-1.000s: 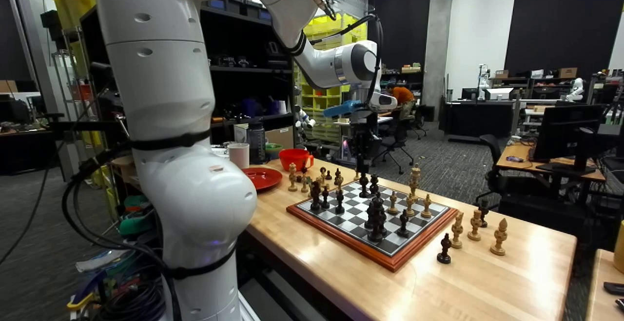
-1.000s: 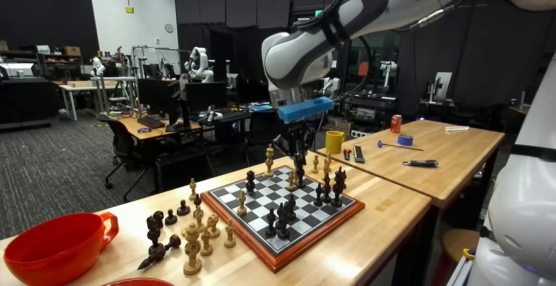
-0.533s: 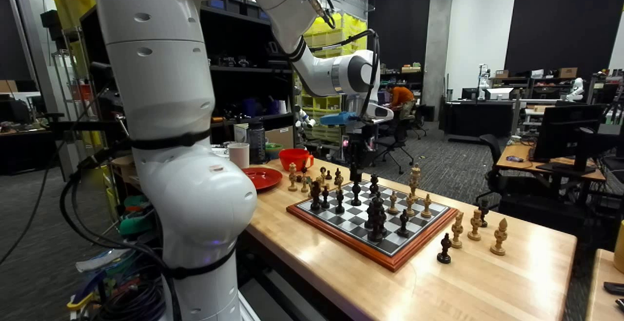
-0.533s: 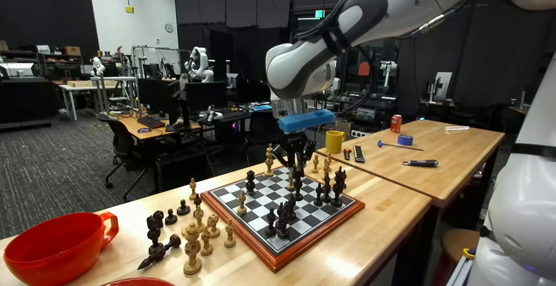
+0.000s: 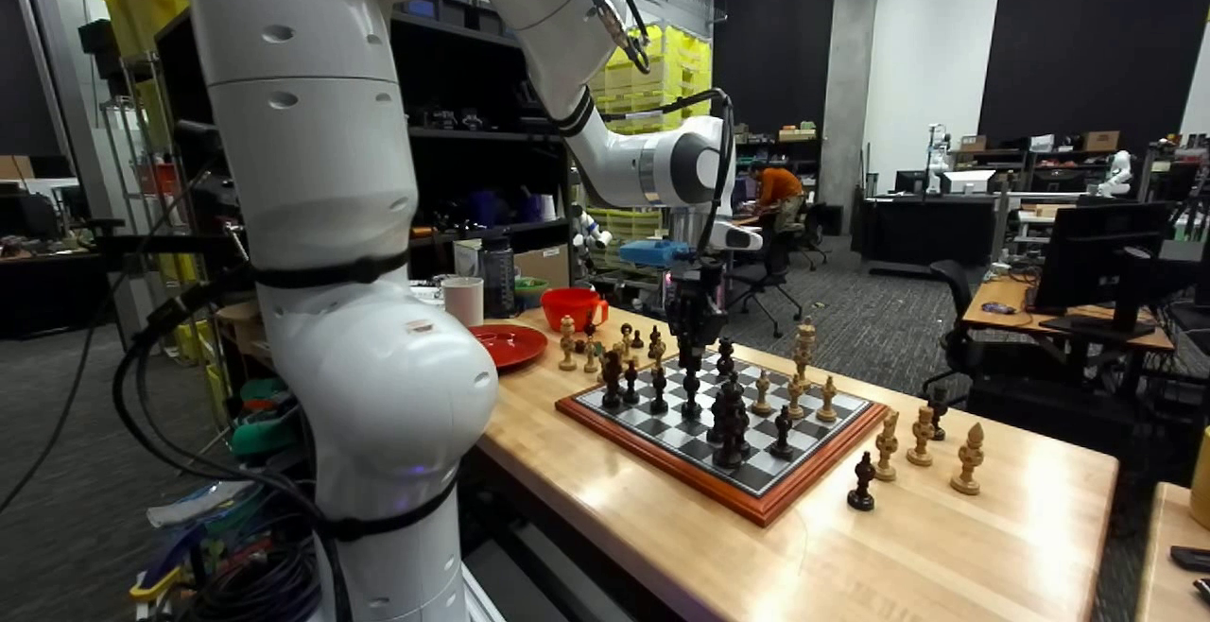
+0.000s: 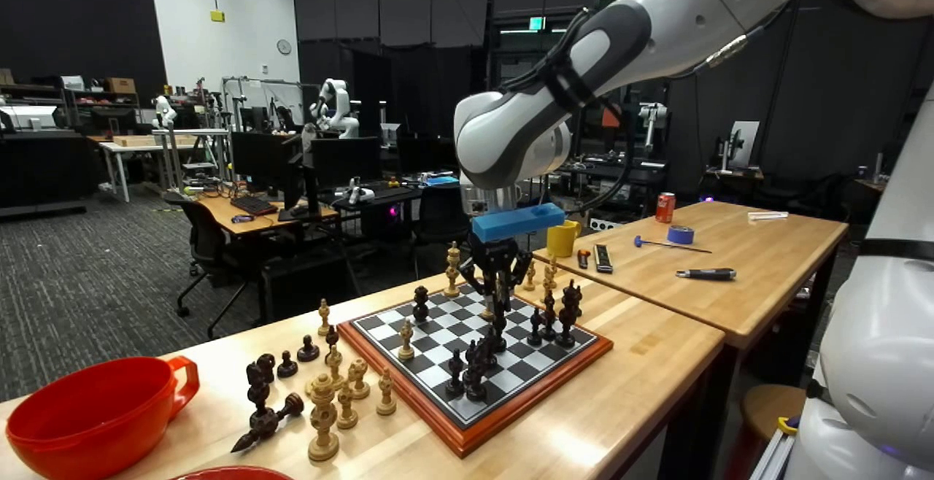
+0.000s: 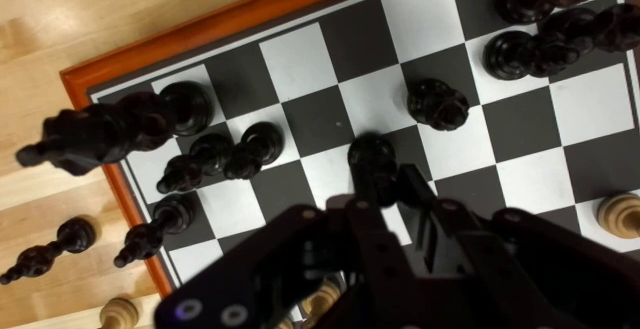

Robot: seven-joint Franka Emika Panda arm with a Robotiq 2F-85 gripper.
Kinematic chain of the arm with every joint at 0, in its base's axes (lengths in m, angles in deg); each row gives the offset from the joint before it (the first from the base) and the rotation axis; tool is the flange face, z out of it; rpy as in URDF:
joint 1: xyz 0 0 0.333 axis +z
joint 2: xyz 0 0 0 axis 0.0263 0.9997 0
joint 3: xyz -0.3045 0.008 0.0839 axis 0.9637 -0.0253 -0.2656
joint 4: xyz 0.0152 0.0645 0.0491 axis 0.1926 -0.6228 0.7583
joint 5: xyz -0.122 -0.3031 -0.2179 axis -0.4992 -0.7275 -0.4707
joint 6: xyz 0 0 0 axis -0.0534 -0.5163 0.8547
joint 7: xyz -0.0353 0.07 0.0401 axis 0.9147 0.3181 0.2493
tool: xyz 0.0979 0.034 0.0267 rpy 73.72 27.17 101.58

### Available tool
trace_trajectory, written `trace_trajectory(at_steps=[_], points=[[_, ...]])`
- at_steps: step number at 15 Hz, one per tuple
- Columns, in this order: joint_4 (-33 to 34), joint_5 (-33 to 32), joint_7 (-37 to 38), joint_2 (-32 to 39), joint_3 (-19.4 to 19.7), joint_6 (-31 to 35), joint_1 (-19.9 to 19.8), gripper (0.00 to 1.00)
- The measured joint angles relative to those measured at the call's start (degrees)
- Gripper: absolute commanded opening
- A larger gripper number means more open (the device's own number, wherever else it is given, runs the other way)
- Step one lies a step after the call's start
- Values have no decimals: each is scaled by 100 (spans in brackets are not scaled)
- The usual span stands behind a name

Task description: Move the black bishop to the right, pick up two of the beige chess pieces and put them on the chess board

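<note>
Last 1 s: gripper (image 5: pixel 691 361) has lowered prob. bishop (image 5: pixel 691 403), pinched upright, onto or just over board (image 5: pixel 662 456) (can't tell), a bit toward robot-side edge of table (image 5: pixel 898 556). So step 1 looks nearly done; 2 beige pcs (image 5: pixel 920 442) to go, maybe those near table's end edge. Can (image 6: pixel 665 208): print too small.

no readable text, red can (image 6: pixel 665 208) illegible

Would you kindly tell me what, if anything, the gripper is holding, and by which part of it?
The gripper holds a black piece by its upper end.
</note>
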Motion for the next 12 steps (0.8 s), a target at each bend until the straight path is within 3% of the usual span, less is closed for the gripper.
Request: trace_trajectory(at_steps=[7,9,12], points=[[62,124,-217,-154,-94,-20,124,95],[120,207,-371,-390,-203,-96,251,100],[239,375,-588,-763,-439,-332,513,100]])
